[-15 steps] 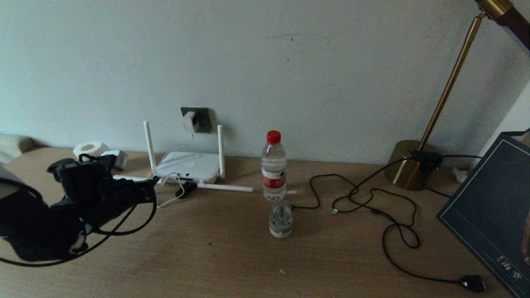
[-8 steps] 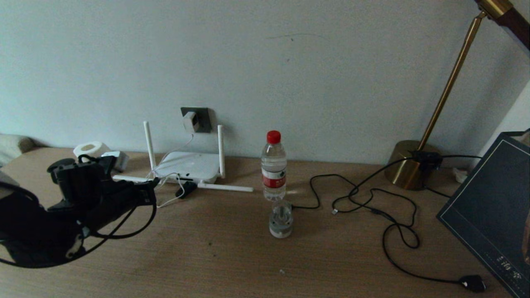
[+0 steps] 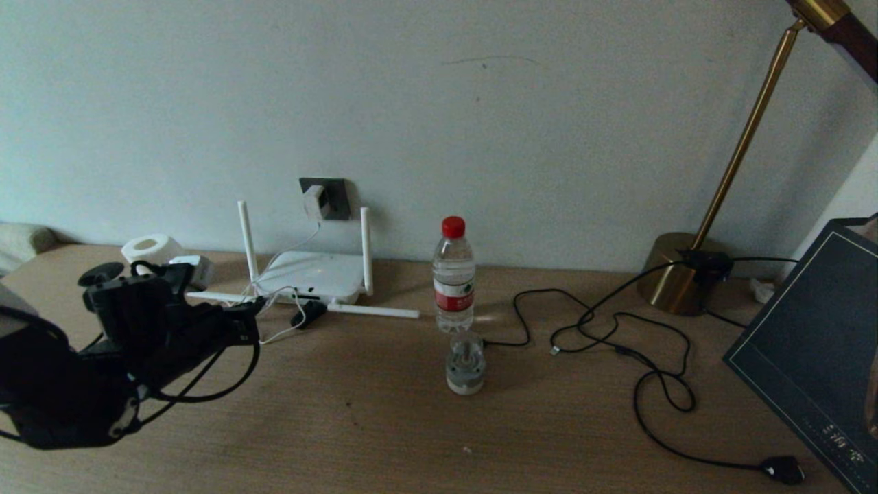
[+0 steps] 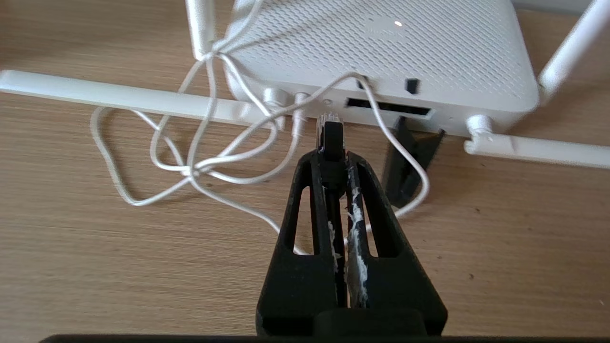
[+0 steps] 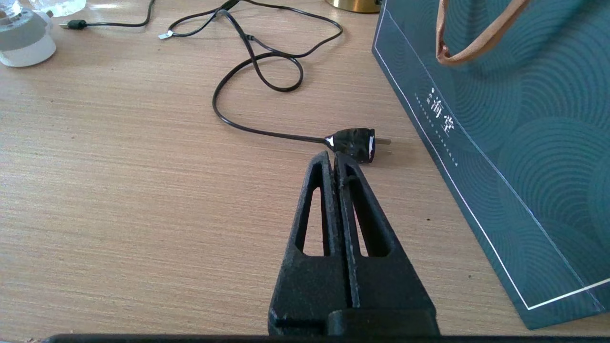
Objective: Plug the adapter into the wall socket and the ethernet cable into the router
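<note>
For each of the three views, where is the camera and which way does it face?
Head view: on the head, facing forward and down at the table and wall; shows the left arm at the left.
Left wrist view: behind the left gripper, facing the router; its fingers clamp the ethernet cable plug.
Right wrist view: behind the shut right gripper, facing the table, a black lamp plug and a bag.
Shared: the router shows in head and left wrist views, the lamp plug in head and right wrist views.
</note>
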Robot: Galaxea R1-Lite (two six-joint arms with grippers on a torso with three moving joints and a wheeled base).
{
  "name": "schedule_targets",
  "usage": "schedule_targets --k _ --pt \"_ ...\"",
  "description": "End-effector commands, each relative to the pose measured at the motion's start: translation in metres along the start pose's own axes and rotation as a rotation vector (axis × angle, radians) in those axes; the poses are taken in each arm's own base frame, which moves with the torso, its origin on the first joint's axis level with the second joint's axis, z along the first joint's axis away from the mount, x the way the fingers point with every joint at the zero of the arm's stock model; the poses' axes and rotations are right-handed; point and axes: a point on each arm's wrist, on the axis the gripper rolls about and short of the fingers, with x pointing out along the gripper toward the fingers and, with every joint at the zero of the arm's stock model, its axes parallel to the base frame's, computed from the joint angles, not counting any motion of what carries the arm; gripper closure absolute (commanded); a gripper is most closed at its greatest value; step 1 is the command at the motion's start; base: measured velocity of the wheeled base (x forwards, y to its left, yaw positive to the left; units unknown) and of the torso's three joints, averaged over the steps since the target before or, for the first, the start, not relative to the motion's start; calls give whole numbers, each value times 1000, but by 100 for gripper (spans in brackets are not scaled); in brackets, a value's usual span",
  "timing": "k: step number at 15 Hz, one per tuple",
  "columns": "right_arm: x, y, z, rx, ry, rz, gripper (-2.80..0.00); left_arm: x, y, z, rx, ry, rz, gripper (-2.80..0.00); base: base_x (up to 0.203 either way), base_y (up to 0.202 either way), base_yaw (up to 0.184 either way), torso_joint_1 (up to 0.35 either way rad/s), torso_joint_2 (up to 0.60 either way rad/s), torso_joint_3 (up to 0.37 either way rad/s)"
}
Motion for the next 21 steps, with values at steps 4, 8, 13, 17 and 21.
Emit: schedule_targets --k 4,8,13,17,21 --pt "0 0 0 0 3 0 0 11 2 -6 -2 12 -15 0 0 0 0 0 0 0" --pt "0 0 0 0 2 0 0 29 4 -11 -2 12 -19 0 0 0 0 0 0 0" --pt "0 0 0 0 3 0 0 51 4 -12 3 -7 -28 0 0 0 0 0 0 0" --pt "0 0 0 0 3 0 0 58 -1 -13 10 -9 -40 0 0 0 0 0 0 0" --pt "0 0 0 0 2 0 0 62 -5 -13 14 -10 -49 0 0 0 0 0 0 0"
